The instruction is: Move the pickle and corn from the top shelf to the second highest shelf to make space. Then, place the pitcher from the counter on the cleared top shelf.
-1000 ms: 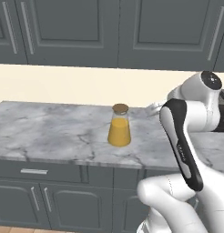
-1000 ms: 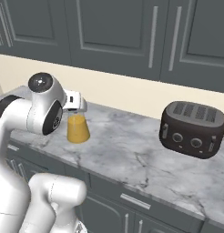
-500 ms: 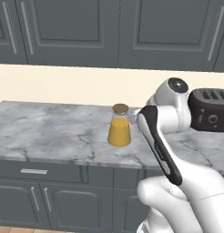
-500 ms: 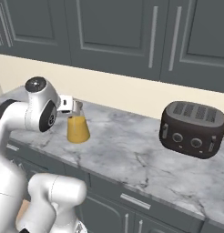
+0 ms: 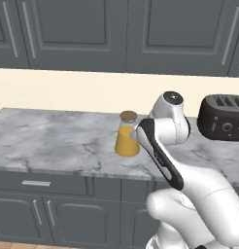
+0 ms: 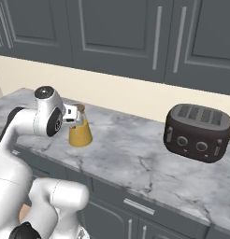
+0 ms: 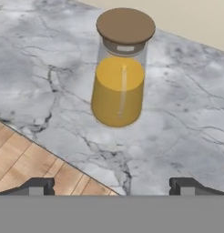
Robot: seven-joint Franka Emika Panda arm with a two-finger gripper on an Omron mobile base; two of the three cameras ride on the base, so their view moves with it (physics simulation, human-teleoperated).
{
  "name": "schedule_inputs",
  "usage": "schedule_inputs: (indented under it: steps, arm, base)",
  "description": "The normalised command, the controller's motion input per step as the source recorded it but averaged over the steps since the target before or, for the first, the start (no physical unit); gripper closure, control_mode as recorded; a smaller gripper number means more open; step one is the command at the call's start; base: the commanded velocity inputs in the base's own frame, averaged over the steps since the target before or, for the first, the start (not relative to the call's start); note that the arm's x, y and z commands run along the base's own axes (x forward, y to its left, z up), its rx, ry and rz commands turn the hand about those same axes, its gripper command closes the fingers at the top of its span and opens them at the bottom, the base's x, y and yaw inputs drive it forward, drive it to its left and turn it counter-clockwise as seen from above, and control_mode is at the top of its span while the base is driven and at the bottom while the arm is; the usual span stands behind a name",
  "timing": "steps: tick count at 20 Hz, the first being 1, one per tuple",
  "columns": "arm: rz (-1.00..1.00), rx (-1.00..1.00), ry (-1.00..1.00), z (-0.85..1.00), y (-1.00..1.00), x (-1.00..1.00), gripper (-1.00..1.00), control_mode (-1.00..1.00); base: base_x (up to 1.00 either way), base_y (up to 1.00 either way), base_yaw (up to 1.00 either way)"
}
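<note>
Hand view: wood floor (image 7: 22, 159) below counter (image 7: 177, 136)

pitcher (image 6: 80, 133) upright on counter (image 6: 135, 158), toaster (image 6: 198, 132) well apart

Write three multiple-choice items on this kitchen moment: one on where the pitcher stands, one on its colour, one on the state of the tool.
1. Where does the pitcher stand?
A. upright on the counter
B. lying inside a cabinet
C. on top of the toaster

2. What colour is the pitcher's filled lower body?
A. bright green
B. orange-yellow
C. black

3. What is the state of the tool?
A. shut on the pitcher
B. shut on nothing
C. open, apart from the pitcher

Answers:
1. A, since both base views show it upright on the marble slab, well apart from the black toaster.
2. B, since the hand view shows an orange-yellow body under a clear neck and a round brown lid.
3. C, since the hand view shows the two fingertips spread wide with the pitcher ahead of them, untouched.
</note>
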Motion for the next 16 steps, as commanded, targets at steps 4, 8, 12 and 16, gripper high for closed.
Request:
schedule_inputs:
  steps: [4, 8, 12, 16]
  arm:
    - [0.00, 0.00, 0.00, -0.42, 0.00, 0.29, -1.00, -1.00]
    - [0.00, 0.00, 0.00, -0.20, 0.00, 0.32, -1.00, -1.00]
    - [0.00, 0.00, 0.00, -0.13, 0.00, 0.35, -1.00, -1.00]
    - [0.00, 0.00, 0.00, -0.17, 0.00, 0.40, -1.00, -1.00]
  base:
    - [0.00, 0.00, 0.00]
    - [0.00, 0.00, 0.00]
    - [0.00, 0.00, 0.00]
    - [0.00, 0.00, 0.00]
